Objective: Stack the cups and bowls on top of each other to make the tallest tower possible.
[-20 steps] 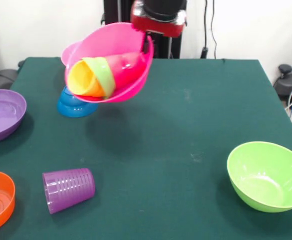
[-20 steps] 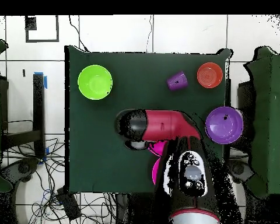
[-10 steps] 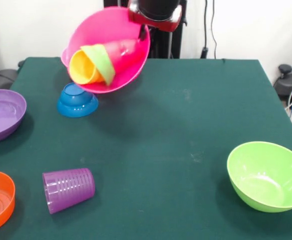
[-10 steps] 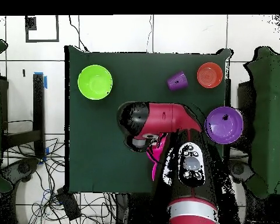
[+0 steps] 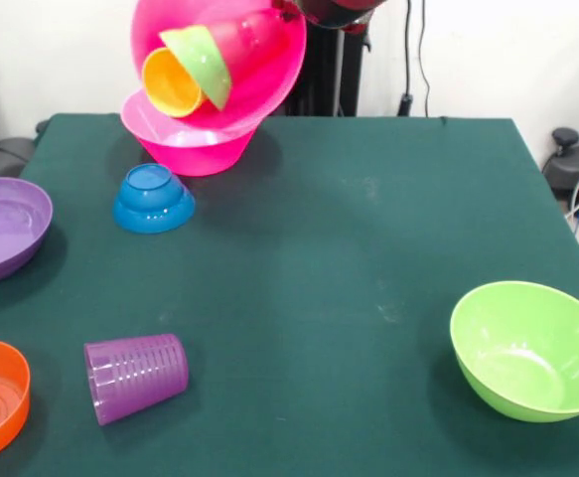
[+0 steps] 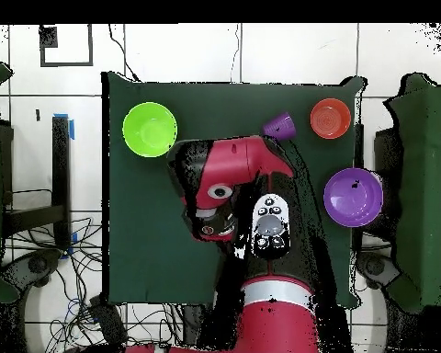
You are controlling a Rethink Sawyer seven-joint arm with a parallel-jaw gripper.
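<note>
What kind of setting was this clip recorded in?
Probably a robotics lab or test room: a green-covered table set with plastic bowls and cups, a red robot arm reaching over it, loose cables on a white tiled floor.

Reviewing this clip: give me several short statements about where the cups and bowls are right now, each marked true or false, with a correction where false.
1. The purple cup lies on its side on the table. True.
2. The lime green bowl holds a cup. False: it is empty.
3. The lifted pink bowl is tilted steeply, with the yellow-orange cup inside. True.
4. The small blue bowl sits inside the purple bowl. False: it sits apart on the table.
5. A second pink bowl rests on the table. True.
</note>
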